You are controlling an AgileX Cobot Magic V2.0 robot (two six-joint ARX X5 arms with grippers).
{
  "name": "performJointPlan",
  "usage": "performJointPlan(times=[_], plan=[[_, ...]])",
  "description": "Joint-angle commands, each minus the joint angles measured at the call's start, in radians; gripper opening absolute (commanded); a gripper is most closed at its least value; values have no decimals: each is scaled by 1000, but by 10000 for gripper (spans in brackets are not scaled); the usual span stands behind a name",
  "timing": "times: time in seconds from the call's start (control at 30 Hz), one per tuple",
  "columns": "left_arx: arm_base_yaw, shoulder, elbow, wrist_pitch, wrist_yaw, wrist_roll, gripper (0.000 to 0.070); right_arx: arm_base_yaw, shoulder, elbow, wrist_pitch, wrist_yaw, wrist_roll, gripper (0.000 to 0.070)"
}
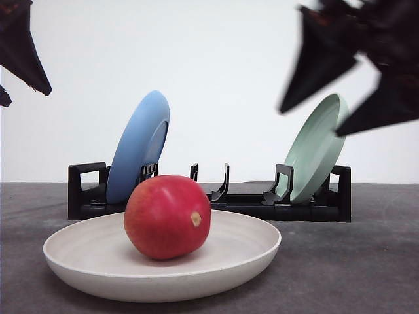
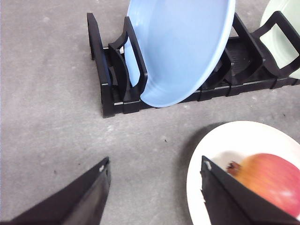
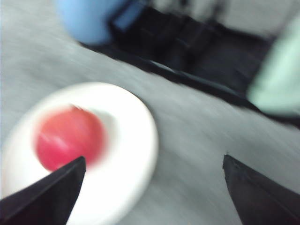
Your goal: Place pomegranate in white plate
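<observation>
In the white plate [image 1: 78,258] the pomegranate [image 1: 167,217] rests free, the placing apparently done; both the right gripper [image 3: 152,187] and left gripper [image 2: 154,192] hang wide and empty.

- Our left gripper [image 2: 154,197] hung with its jaws spread wide and nothing between them; in the front view it sat at ten o'clock.
- Our right gripper [image 3: 152,192] was raised at two o'clock in the front view, blurred, fingers parted and empty.
</observation>
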Motion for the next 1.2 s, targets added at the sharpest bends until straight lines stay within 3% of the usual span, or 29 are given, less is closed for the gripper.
performJointPlan(times=[0.0, 0.27, 0.3, 0.33, 0.37, 0.4, 0.43, 0.47, 1.07, 1.17], plan=[[-3, 4, 15, 8, 4, -1, 353, -23, -29, -14, -14, -3, -7, 578], [-3, 3, 15, 1, 4, -2, 353, -82, -73, -36, -42, 8, -39, 579], [-4, 3, 15, -4, 4, -1, 327, -82, -73, -36, -31, 12, -38, 555], [-4, 3, 15, -7, 4, -1, 227, -82, -73, -36, -22, 15, -38, 448], [-4, 3, 15, -7, 4, 0, 48, -82, -73, -36, -16, 17, -37, 251], [-4, 3, 15, -4, 5, -1, 27, -82, -72, -36, -16, 17, -39, 83], [-4, 2, 15, -4, 6, 0, 23, -82, -72, -36, -16, 16, -40, 14], [-4, 2, 15, -6, 6, 2, 17, -82, -72, -36, -16, 15, -41, 43], [5, -29, 9, -16, 5, 4, 17, -81, -72, -36, -16, 11, -41, 45], [37, -79, -25, 5, 4, 82, 17, -81, -72, -36, -16, 12, -42, 45]])
